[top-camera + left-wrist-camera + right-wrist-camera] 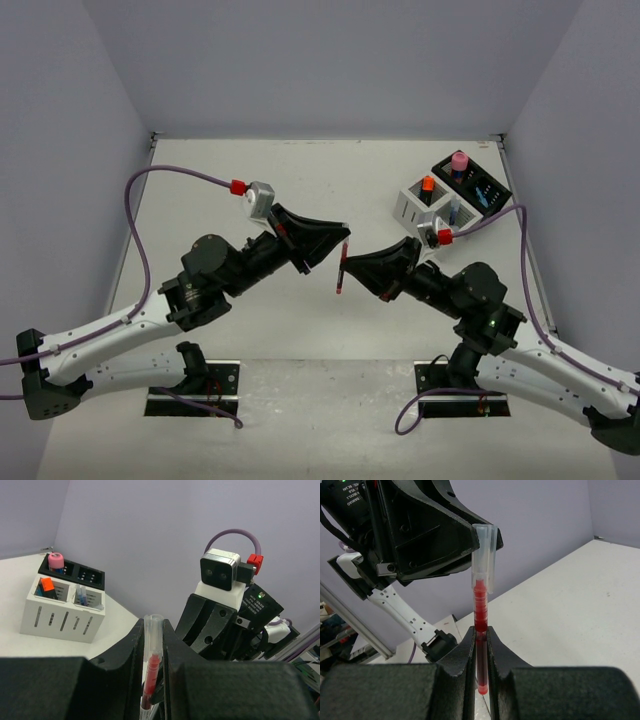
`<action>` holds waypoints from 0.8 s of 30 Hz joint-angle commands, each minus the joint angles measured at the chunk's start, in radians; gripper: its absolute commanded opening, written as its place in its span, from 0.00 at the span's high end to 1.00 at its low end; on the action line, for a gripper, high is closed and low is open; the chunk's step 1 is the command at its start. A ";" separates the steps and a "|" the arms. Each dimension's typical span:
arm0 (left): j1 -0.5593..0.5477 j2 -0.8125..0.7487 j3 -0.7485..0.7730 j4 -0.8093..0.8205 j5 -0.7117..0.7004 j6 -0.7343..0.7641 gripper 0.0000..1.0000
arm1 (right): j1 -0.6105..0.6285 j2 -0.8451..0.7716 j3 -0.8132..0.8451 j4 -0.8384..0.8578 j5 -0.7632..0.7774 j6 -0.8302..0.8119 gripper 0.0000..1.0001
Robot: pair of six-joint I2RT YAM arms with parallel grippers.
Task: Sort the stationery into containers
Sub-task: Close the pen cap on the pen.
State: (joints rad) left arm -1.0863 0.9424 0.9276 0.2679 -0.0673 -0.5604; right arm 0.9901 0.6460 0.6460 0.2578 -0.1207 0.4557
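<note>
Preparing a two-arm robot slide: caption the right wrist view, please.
Upright red pen shared by both arms: right hand pinches the lower barrel, left hand grips the clear-capped top.

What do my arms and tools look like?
The left arm and right arm have white lower links and black joints. The left tool and right tool are black wedges. Each wrist carries a silver camera, fed by a purple cable with a red connector.

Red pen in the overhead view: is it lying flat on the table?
No, the red pen hangs nearly upright above the table, pinched between the left fingers and the right fingers.
</note>
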 commanded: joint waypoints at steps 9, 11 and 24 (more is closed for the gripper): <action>-0.001 -0.010 -0.039 -0.007 0.050 0.022 1.00 | 0.001 -0.011 0.096 0.062 0.073 -0.035 1.00; -0.001 -0.014 -0.044 -0.015 0.054 0.037 1.00 | 0.000 -0.016 0.096 0.052 0.076 -0.040 1.00; -0.001 -0.001 -0.026 -0.083 0.118 0.102 0.98 | 0.001 -0.032 0.083 0.042 0.063 -0.072 1.00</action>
State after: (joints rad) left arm -1.0845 0.9300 0.9054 0.2822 -0.0263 -0.4860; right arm 0.9947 0.6395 0.6712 0.1920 -0.1146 0.4239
